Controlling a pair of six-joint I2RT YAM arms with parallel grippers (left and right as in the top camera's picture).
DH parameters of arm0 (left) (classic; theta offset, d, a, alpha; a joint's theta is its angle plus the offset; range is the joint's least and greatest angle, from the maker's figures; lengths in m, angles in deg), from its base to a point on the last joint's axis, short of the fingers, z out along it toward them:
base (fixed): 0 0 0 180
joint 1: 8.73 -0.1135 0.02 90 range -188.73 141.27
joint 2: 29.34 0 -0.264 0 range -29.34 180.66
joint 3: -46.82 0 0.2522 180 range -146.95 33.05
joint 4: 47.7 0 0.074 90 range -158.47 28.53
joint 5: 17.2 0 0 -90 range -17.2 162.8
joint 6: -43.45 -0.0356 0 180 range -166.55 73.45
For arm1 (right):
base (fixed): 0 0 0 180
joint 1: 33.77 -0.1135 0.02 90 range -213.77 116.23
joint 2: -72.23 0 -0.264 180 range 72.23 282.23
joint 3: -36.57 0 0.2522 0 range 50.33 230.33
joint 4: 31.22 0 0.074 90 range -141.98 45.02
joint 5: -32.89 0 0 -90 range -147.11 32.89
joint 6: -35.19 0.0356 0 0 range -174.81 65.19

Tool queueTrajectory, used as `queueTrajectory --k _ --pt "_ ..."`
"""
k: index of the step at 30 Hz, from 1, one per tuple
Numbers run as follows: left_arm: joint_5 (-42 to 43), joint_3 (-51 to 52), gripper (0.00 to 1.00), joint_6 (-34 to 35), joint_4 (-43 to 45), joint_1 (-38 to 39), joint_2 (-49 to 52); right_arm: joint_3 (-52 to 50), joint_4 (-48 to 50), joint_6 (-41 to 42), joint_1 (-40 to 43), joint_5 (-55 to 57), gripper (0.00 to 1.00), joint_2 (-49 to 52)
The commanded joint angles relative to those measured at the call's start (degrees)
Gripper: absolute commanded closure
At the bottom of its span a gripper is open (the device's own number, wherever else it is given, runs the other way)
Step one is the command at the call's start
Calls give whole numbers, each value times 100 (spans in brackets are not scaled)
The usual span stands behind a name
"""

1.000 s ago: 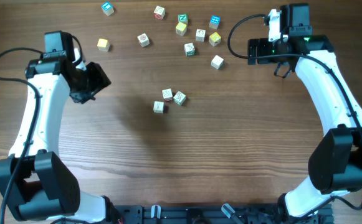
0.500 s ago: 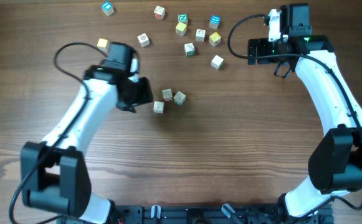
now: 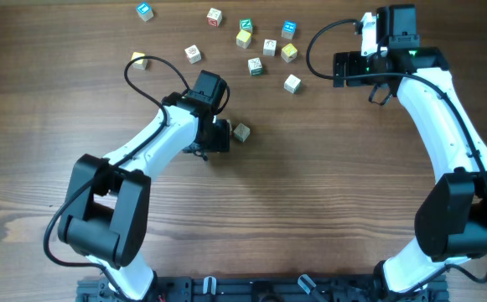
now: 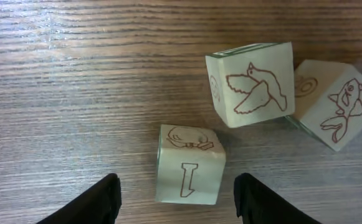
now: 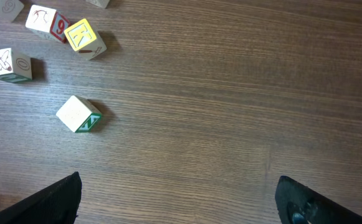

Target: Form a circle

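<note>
Three pale wooden cubes with red prints lie in a loose cluster at the table's middle; no circle of cubes is in view. In the left wrist view, the cube printed "I" [image 4: 189, 172] sits between my left gripper's [image 4: 177, 200] open jaws, with a gap on each side. The bird cube [image 4: 252, 83] and the fish cube [image 4: 333, 102] touch each other just beyond it. From overhead, the left gripper [image 3: 215, 138] covers most of the cluster and only one cube [image 3: 240, 132] shows. My right gripper [image 5: 177, 202] is open and empty at the back right [image 3: 344, 69].
Several loose cubes are scattered along the far edge, among them a blue one [image 3: 145, 11], yellow ones [image 3: 288, 52] and a green-faced one [image 3: 292, 83]. The right wrist view shows that green-faced cube [image 5: 79, 114] and a yellow K cube [image 5: 84, 37] ahead.
My left arm has swung from the left side of the table to the middle cluster and now stands over it. Its jaws have widened a little. The right arm has not moved.
</note>
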Motion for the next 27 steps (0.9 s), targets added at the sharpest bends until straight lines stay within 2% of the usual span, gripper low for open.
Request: queueTrajectory --k 1,5,9,19,24,27 --pt "-92 48 41 -105 22 9 105 7 11 81 2 15 0 -24" --pt "-70 48 44 -105 33 11 234 7 11 81 2 15 0 -24" --pt "-72 48 55 -105 114 11 243 7 11 81 2 15 0 -24" --pt "-72 48 57 -282 251 11 243 7 11 79 2 15 0 -24" --pt "-50 48 64 -457 254 11 243 7 11 81 2 15 0 -24" --pt "-48 48 65 -457 251 13 243 7 11 79 2 15 0 -24"
